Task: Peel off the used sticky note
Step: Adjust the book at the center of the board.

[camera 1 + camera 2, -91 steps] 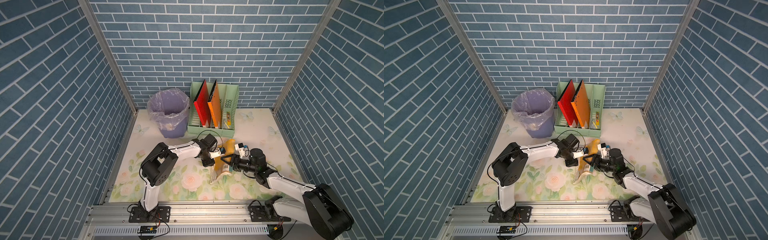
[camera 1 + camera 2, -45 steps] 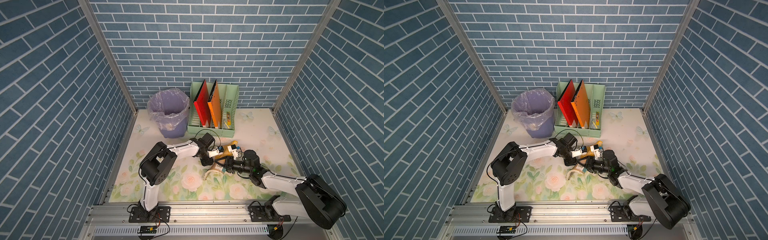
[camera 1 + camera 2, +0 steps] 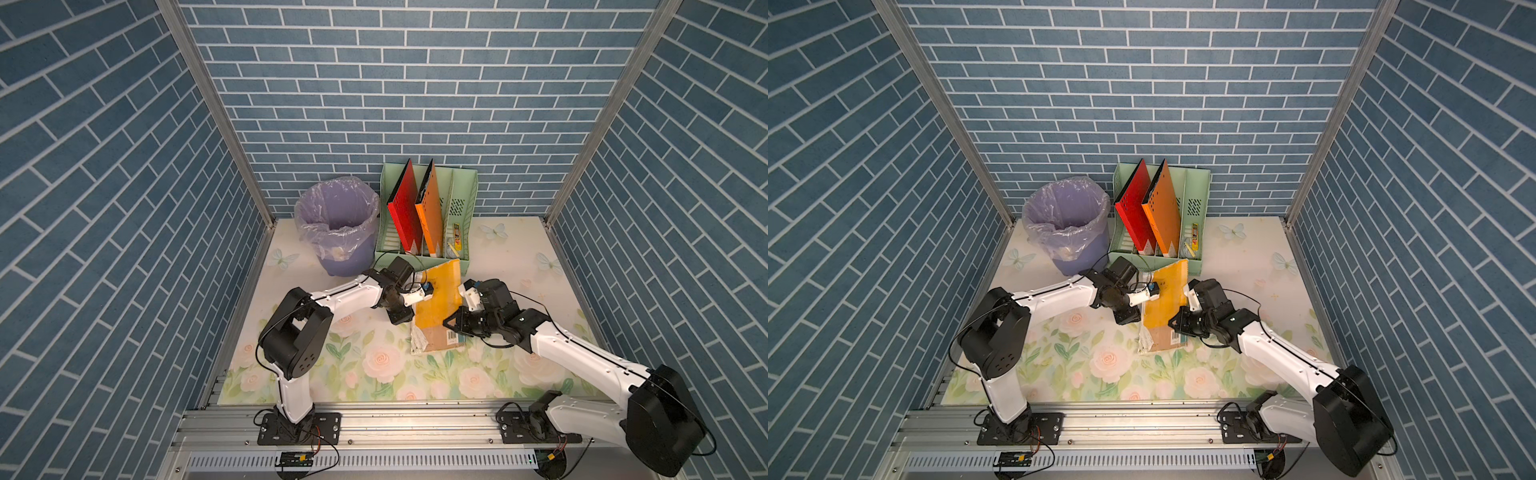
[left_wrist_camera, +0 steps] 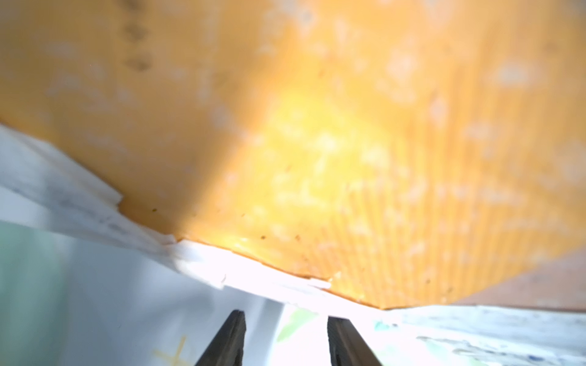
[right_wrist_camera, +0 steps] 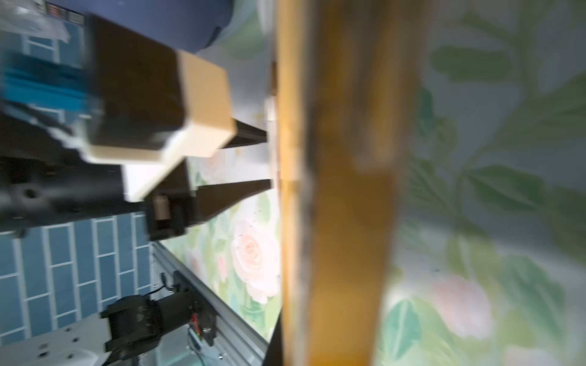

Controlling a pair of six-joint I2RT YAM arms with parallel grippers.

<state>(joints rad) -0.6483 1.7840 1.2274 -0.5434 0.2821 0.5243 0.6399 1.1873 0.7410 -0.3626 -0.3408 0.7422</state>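
Pinched now by the right end effector (image 3: 451, 327), wide a second ago, the worn yellow pad is held tilted above the surface (image 3: 374, 365) before the green file rack (image 3: 463, 199); the left end effector's (image 5: 269, 158) half-parted jaws touch its left edge.

I see the worn yellow print covering most of the pad (image 3: 436, 340). The pad's brown near end and ragged white page edges show, mid-workspace.
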